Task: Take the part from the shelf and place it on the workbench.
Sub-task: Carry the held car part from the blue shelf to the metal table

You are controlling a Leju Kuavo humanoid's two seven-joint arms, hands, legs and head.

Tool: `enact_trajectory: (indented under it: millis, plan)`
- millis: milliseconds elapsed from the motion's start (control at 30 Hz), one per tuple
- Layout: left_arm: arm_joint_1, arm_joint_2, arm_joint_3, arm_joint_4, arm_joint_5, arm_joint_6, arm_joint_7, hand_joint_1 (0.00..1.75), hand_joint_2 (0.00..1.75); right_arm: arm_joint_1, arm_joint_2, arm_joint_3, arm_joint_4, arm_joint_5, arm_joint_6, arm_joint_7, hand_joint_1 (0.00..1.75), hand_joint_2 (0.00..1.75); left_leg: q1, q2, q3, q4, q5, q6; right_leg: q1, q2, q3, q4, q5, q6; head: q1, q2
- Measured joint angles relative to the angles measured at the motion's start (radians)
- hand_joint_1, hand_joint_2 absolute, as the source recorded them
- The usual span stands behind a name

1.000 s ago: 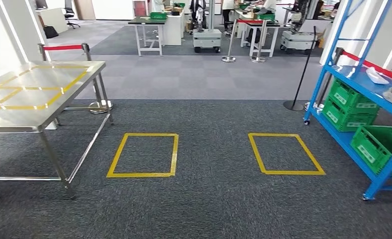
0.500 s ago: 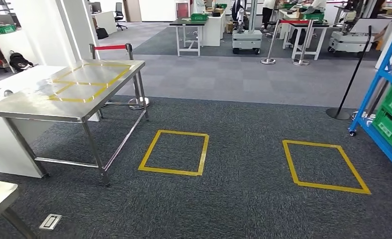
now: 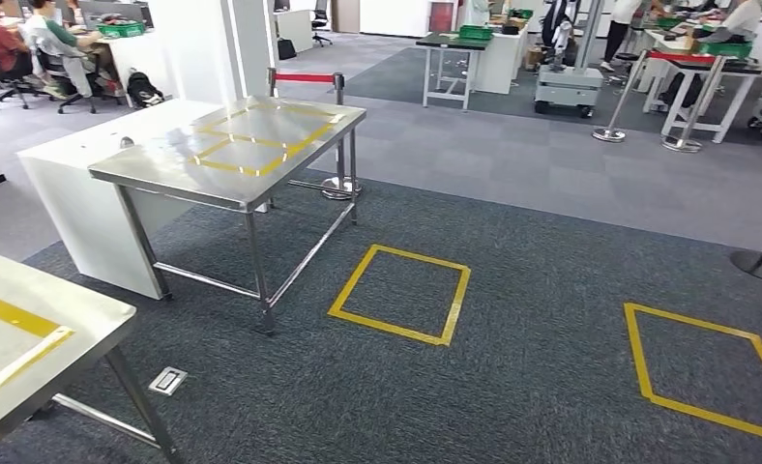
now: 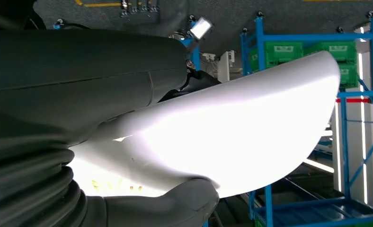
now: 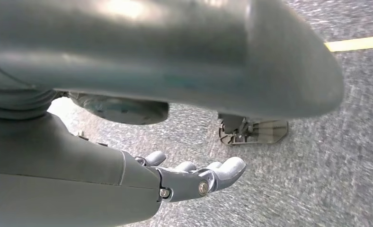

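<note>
We carry the white part [image 4: 232,127] clasped in our left hand [image 4: 80,142]; our right hand [image 5: 194,177] hangs empty, fingers loosely apart. The workbench [image 3: 232,150] stands well apart ahead. The part juts far beyond our grasp, so we judge it could slip or strike the bench edge while we walk.

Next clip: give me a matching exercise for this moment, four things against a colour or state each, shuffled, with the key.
Things:
1. part
2. right hand
3. shelf
4. workbench

States:
A. blue frame, green crates on it
B. steel top marked with yellow tape
C. white, held in the left hand
D. holds nothing, fingers apart, over carpet

Pairs: 1-C, 2-D, 3-A, 4-B
</note>
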Motion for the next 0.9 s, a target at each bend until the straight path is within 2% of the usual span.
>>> enact_trajectory:
  millis: [33,67,100,133,167,233,267,300,367,400,433,500,533,567,600,633,667,700,767,800,867,900]
  plan:
    - [-0.006,-0.001,0.0,0.003,0.002,0.0,-0.001,1.75,1.75,0.004,0.001,-0.003,0.0,0.002,0.0,0.0,0.0,0.0,-0.001,-0.013,-0.001,0.001,0.001,0.001,0.0,0.008,-0.033,0.062,-0.02,0.0,0.003,0.0]
    - [-0.008,0.0,0.0,0.004,0.005,0.001,-0.003,1.75,1.75,0.008,0.003,-0.005,0.0,0.006,0.0,0.0,0.0,0.0,-0.002,-0.027,-0.001,0.001,0.001,0.002,0.001,0.012,-0.057,0.1,-0.025,-0.002,0.004,0.0]
    - [-0.007,0.004,0.0,0.006,0.008,0.0,-0.005,1.75,1.75,0.009,0.004,-0.006,0.0,0.011,0.0,0.0,0.0,0.0,-0.002,-0.041,-0.001,0.003,0.001,0.002,0.001,0.014,-0.063,0.102,-0.009,-0.004,0.005,0.0]
    - [-0.005,0.008,0.0,0.007,0.011,-0.002,-0.008,1.75,1.75,0.01,0.005,-0.006,0.0,0.017,0.0,0.0,0.0,0.0,-0.003,-0.056,0.0,0.004,0.001,0.001,0.001,0.018,-0.05,0.063,0.023,-0.008,0.006,0.0]
    - [-0.004,0.012,0.0,0.008,0.014,-0.005,-0.01,1.75,1.75,0.009,0.006,-0.006,0.0,0.022,0.0,0.0,0.0,0.0,-0.002,-0.07,-0.001,0.006,0.001,0.0,0.0,0.03,-0.022,-0.005,0.063,-0.012,0.006,0.0]
    - [-0.003,0.016,0.001,0.008,0.016,-0.011,-0.016,1.75,1.75,0.008,0.007,-0.006,0.0,0.029,0.001,0.0,0.0,0.0,-0.002,-0.096,-0.004,0.01,0.002,-0.007,-0.001,0.07,0.031,-0.126,0.11,-0.016,0.007,0.0]
    - [-0.002,0.019,0.001,0.008,0.017,-0.012,-0.018,1.75,1.75,0.007,0.008,-0.006,0.0,0.031,0.001,0.0,0.0,0.0,-0.001,-0.107,-0.007,0.01,0.003,-0.013,0.0,0.083,0.044,-0.156,0.116,-0.016,0.008,0.0]
    - [0.0,0.021,0.001,0.008,0.017,-0.012,-0.018,1.75,1.75,0.007,0.01,-0.006,0.0,0.032,0.001,0.0,0.0,0.0,0.0,-0.117,-0.01,0.008,0.006,-0.021,0.002,0.086,0.046,-0.163,0.114,-0.016,0.008,0.0]
    - [0.006,0.027,0.001,0.008,0.017,-0.013,-0.02,1.75,1.75,0.003,0.013,-0.006,0.0,0.033,0.001,0.0,0.0,0.0,0.003,-0.128,-0.017,0.004,0.01,-0.035,0.003,0.064,0.051,-0.171,0.121,-0.024,0.008,0.0]
    - [0.009,0.029,0.001,0.006,0.016,-0.012,-0.022,1.75,1.75,0.001,0.015,-0.006,0.0,0.033,0.0,0.0,0.0,0.0,0.002,-0.113,-0.023,0.011,0.004,-0.04,0.002,0.054,0.054,-0.178,0.126,-0.031,0.006,0.0]
    - [0.011,0.032,0.001,0.004,0.015,-0.012,-0.024,1.75,1.75,-0.001,0.017,-0.006,0.0,0.032,-0.001,0.0,0.0,0.0,-0.001,-0.087,-0.036,0.036,-0.013,-0.044,0.0,0.041,0.058,-0.185,0.13,-0.038,0.003,0.0]
    - [0.01,0.033,0.001,-0.006,0.012,-0.009,-0.025,1.75,1.75,0.001,0.02,-0.007,0.0,0.028,-0.005,0.0,0.0,0.0,-0.004,-0.023,-0.085,0.14,-0.075,-0.049,0.002,0.012,0.06,-0.191,0.132,-0.046,-0.003,0.0]
    - [0.01,0.033,0.001,-0.011,0.011,-0.006,-0.024,1.75,1.75,0.002,0.021,-0.007,0.0,0.025,-0.007,0.0,0.0,0.0,-0.003,-0.007,-0.115,0.204,-0.104,-0.052,0.003,-0.004,0.06,-0.191,0.132,-0.047,-0.004,0.0]
    - [0.009,0.032,0.001,-0.015,0.01,-0.001,-0.021,1.75,1.75,0.003,0.023,-0.008,0.0,0.022,-0.011,0.0,0.0,0.0,-0.002,0.0,-0.135,0.25,-0.119,-0.055,0.003,-0.02,0.06,-0.191,0.131,-0.048,-0.005,0.0]
    - [0.01,0.032,0.001,-0.017,0.007,0.004,-0.016,1.75,1.75,0.003,0.024,-0.009,0.0,0.019,-0.015,0.0,0.0,0.0,0.0,0.005,-0.14,0.265,-0.117,-0.057,0.003,-0.035,0.06,-0.191,0.13,-0.048,-0.006,0.0]
    - [0.009,0.032,0.001,-0.019,0.004,0.009,-0.009,1.75,1.75,0.003,0.027,-0.01,0.0,0.014,-0.021,0.0,0.0,0.0,0.001,0.01,-0.125,0.242,-0.097,-0.059,0.003,-0.049,0.061,-0.191,0.129,-0.047,-0.007,0.0]
    - [0.008,0.032,0.001,-0.02,0.0,0.012,-0.003,1.75,1.75,0.002,0.029,-0.013,0.0,0.01,-0.025,0.0,0.0,0.0,0.003,0.021,-0.092,0.186,-0.066,-0.06,0.003,-0.061,0.063,-0.19,0.127,-0.044,-0.008,0.0]
    - [0.006,0.032,0.001,-0.022,-0.004,0.013,0.004,1.75,1.75,0.002,0.032,-0.017,0.0,0.007,-0.029,0.0,0.0,0.0,0.002,0.044,-0.053,0.115,-0.04,-0.06,0.004,-0.072,0.065,-0.188,0.124,-0.04,-0.009,0.0]
    - [-0.002,0.029,0.001,-0.023,-0.007,0.013,0.012,1.75,1.75,0.002,0.035,-0.024,0.0,0.002,-0.032,0.0,0.0,0.0,-0.001,0.076,0.0,0.018,-0.01,-0.048,0.009,-0.091,0.068,-0.183,0.117,-0.029,-0.009,0.0]
    - [-0.005,0.028,0.002,-0.023,-0.008,0.013,0.015,1.75,1.75,0.002,0.036,-0.026,0.0,0.0,-0.033,0.0,0.0,0.0,-0.004,0.08,0.007,0.002,-0.009,-0.039,0.012,-0.099,0.069,-0.181,0.116,-0.024,-0.008,0.0]
    - [-0.008,0.028,0.002,-0.022,-0.008,0.013,0.018,1.75,1.75,0.0,0.037,-0.03,0.0,-0.002,-0.034,0.0,0.0,0.0,-0.006,0.057,0.005,0.001,-0.005,-0.022,0.011,-0.115,0.072,-0.182,0.114,-0.014,-0.006,0.0]
    - [-0.008,0.028,0.003,-0.021,-0.008,0.012,0.019,1.75,1.75,-0.001,0.037,-0.032,0.0,-0.002,-0.035,0.0,0.0,0.0,-0.005,0.047,0.005,0.0,-0.003,-0.016,0.008,-0.108,0.072,-0.178,0.109,-0.008,-0.006,0.0]
